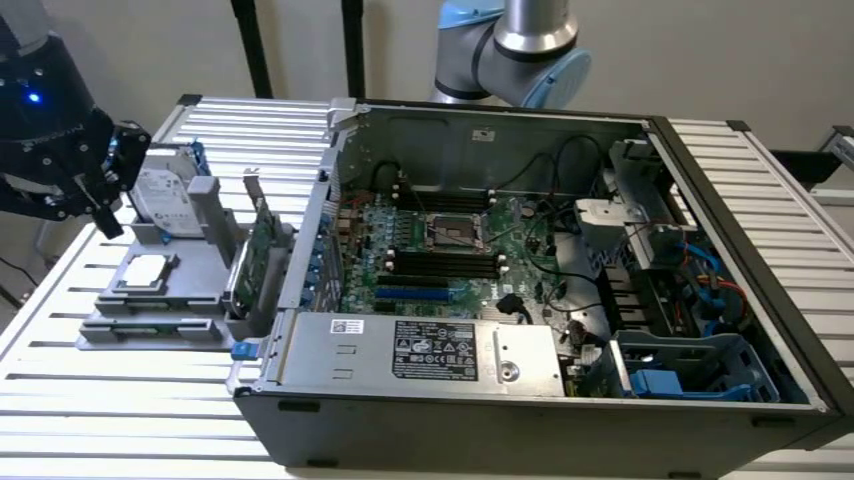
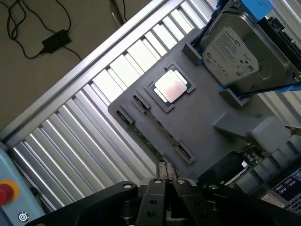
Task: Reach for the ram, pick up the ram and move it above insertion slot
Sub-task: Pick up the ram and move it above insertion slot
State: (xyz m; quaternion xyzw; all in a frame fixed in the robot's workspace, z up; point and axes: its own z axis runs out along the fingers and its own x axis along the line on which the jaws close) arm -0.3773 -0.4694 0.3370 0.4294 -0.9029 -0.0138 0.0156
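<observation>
Our gripper [image 2: 164, 169], fingertips pressed together and empty, hangs above one ram [image 2: 153, 137] at the tray's [image 2: 207, 108] edge. We count one processor [image 2: 170, 86] nearby.

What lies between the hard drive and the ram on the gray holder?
The silver-topped processor chip sits between hard drive and ram, seen in the wrist view.

Even, diffuse indoor light: table slats [image 2: 117, 75] and processor lid [image 2: 170, 87] glare white, the computer case [image 1: 454, 135] interior is softly shadowed, the gripper [image 2: 164, 167] dark.
</observation>
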